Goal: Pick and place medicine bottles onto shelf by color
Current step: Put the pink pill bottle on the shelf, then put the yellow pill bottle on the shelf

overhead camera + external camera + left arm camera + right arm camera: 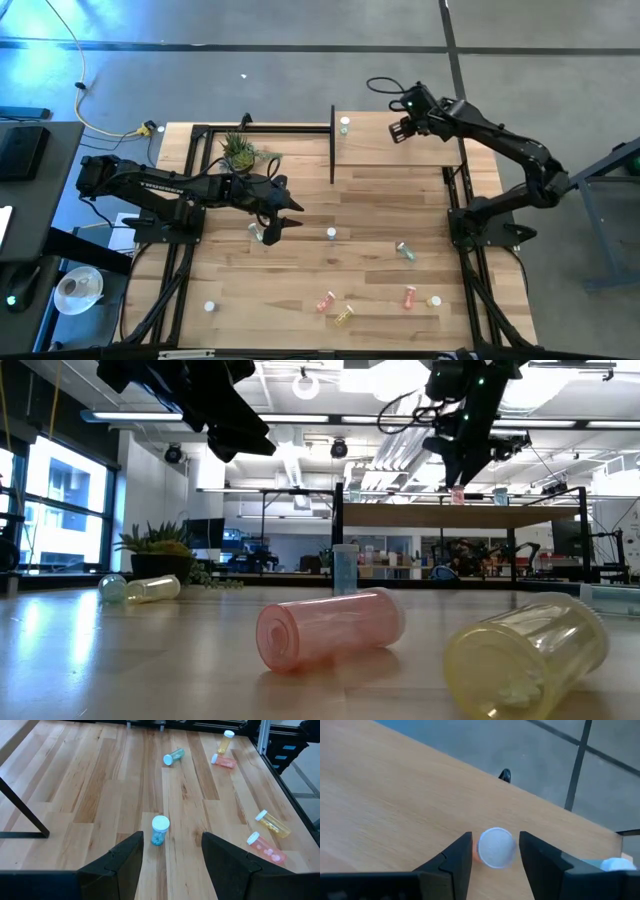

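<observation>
The shelf (pixel 430 150), a light board on a black frame, stands at the table's far side. An orange bottle with a white cap (pixel 495 847) stands upright on it, also seen in the low view as the orange bottle (pixel 457 495) up on the shelf. My right gripper (pixel 495 855) is open over it, one finger on each side of the cap with a small gap on both sides. My left gripper (pixel 172 852) hangs open above the table's middle (pixel 278 222), holding nothing. A teal bottle (pixel 160 830) stands upright on the planks just ahead of it.
A white-capped bottle (pixel 344 124) stands at the shelf's left end, and a teal one (pixel 500 495) to the right of the orange. Orange (pixel 326 300), yellow (pixel 343 316) and teal (pixel 405 250) bottles lie on the near planks. A potted plant (pixel 240 150) sits far left.
</observation>
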Controlling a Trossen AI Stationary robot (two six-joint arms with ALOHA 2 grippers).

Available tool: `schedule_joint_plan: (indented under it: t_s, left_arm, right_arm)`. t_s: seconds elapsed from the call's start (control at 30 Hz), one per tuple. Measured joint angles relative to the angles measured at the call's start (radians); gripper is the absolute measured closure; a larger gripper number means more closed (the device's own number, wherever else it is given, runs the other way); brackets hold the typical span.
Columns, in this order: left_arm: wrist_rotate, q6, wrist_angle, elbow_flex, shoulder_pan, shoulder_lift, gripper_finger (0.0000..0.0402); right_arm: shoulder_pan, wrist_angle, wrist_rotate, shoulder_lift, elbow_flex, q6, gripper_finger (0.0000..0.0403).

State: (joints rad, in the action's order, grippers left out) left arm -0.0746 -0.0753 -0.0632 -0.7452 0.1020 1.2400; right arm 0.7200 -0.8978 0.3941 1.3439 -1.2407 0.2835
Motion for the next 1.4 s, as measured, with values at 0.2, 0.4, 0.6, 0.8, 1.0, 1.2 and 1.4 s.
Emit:
schedule_joint_plan:
  t_s: [0.2, 0.4, 0.6, 0.8, 1.0, 1.2, 1.4]
  left_arm:
    - [0.0, 0.0, 0.0, 0.0, 0.0, 0.0, 0.0209]
    - [0.0, 0.0, -0.001, 0.0, 0.0, 0.0, 0.0209]
    - [0.0, 0.0, -0.01, 0.0, 0.0, 0.0, 0.0209]
    - [0.0, 0.0, -0.023, 0.0, 0.0, 0.0, 0.0209]
    - [0.0, 0.0, -0.023, 0.0, 0.0, 0.0, 0.0209]
    - [0.0, 0.0, -0.023, 0.0, 0.0, 0.0, 0.0209]
    - [0.0, 0.0, -0.028, 0.0, 0.0, 0.0, 0.0209]
  right_arm:
    - [-0.001, 0.036, -0.016, -0.085, -0.002, -0.001, 0.0249]
    - [-0.044, 0.026, -0.13, -0.163, -0.002, 0.003, 0.0249]
    - [-0.166, -0.049, -0.211, -0.215, -0.002, 0.053, 0.0249]
    - [-0.313, -0.171, -0.228, -0.22, -0.002, 0.119, 0.0249]
    - [-0.463, -0.209, -0.227, -0.22, -0.002, 0.163, 0.0249]
    - [-0.617, -0.225, -0.181, -0.22, 0.022, 0.235, 0.0249]
    - [-0.755, -0.21, -0.164, -0.22, 0.112, 0.354, 0.0249]
